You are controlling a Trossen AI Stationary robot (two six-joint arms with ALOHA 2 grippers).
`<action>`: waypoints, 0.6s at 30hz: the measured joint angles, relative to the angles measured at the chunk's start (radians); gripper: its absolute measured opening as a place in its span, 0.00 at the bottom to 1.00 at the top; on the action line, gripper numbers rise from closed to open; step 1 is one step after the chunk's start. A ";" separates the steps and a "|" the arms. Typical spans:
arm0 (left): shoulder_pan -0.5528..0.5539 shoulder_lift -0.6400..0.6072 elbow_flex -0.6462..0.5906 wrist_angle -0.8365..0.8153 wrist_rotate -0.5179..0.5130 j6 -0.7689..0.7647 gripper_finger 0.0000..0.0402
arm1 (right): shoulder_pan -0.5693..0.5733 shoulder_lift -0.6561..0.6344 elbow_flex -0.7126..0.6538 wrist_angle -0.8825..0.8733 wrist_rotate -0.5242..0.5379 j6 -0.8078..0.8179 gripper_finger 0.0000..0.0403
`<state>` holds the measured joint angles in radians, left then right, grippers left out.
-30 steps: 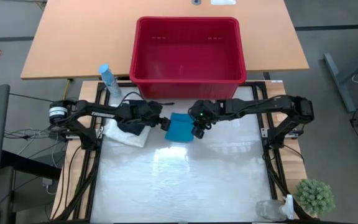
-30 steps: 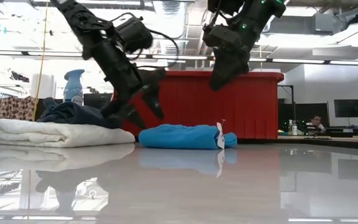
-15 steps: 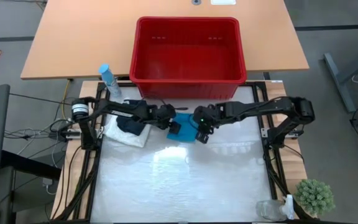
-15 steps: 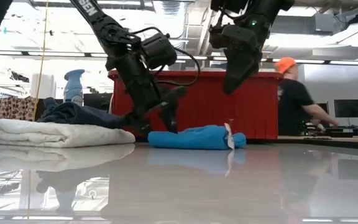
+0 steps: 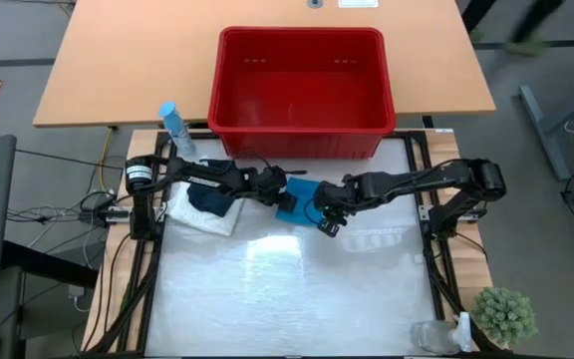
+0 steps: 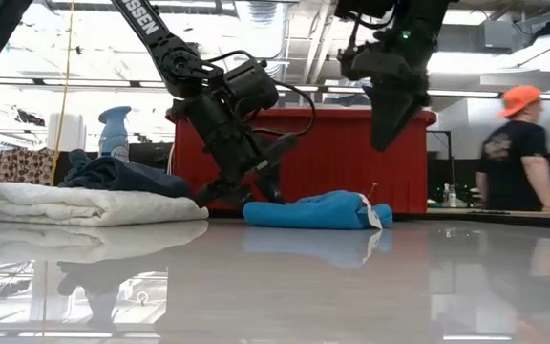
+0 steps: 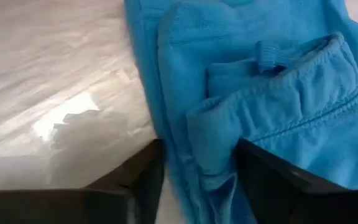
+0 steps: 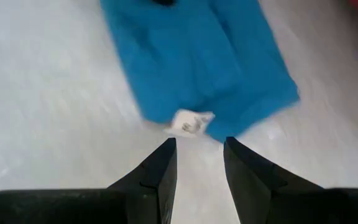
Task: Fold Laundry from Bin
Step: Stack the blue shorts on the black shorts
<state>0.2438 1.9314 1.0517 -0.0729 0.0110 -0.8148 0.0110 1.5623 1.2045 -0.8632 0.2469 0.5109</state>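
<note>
The red bin (image 5: pixel 301 80), at twelve o'clock, looks emptied. A folded white cloth (image 5: pixel 205 215) with a dark navy garment (image 5: pixel 210 198) on top sits at nine o'clock. The teal cloth (image 5: pixel 297 199) lies mid-table, apparently the last piece, its fold unfinished. The left gripper (image 5: pixel 274 186) straddles its edge, fingers parted around the cloth; the right gripper (image 5: pixel 329 221) hovers released at three o'clock of it.

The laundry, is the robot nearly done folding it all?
Nearly, it seems. The red bin looks empty. The white cloth lies folded with the dark navy cloth on top. The left gripper has its fingers around an edge of the folded teal cloth; the right gripper hovers open beside it. Left: probably stacking that one.
</note>
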 joint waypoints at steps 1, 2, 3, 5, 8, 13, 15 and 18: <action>-0.001 0.001 0.000 0.004 0.003 0.000 0.39 | 0.004 0.000 0.000 -0.020 0.012 0.035 0.38; -0.002 0.001 0.000 0.006 0.005 0.001 0.34 | 0.004 0.000 0.000 -0.051 0.029 0.081 0.38; -0.002 0.001 0.000 0.008 0.010 0.005 0.29 | 0.004 0.000 0.000 -0.085 0.046 0.140 0.38; -0.001 0.002 0.000 0.013 0.029 0.007 0.20 | 0.004 0.000 0.000 -0.152 0.075 0.260 0.38; -0.001 0.003 -0.001 0.027 0.048 0.001 0.06 | -0.016 0.000 -0.038 -0.143 0.090 0.377 0.37; -0.002 0.004 -0.001 0.039 0.052 0.002 0.03 | -0.074 -0.011 -0.200 0.140 -0.069 0.401 0.34; -0.002 0.004 -0.001 0.035 0.050 0.006 0.03 | -0.081 -0.034 -0.263 0.270 -0.105 0.418 0.33; -0.002 0.003 -0.001 0.027 0.045 0.010 0.03 | -0.087 -0.097 -0.332 0.402 -0.125 0.443 0.35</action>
<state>0.2413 1.9347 1.0512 -0.0462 0.0564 -0.8048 -0.0757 1.4648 0.8722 -0.4614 0.1214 0.9541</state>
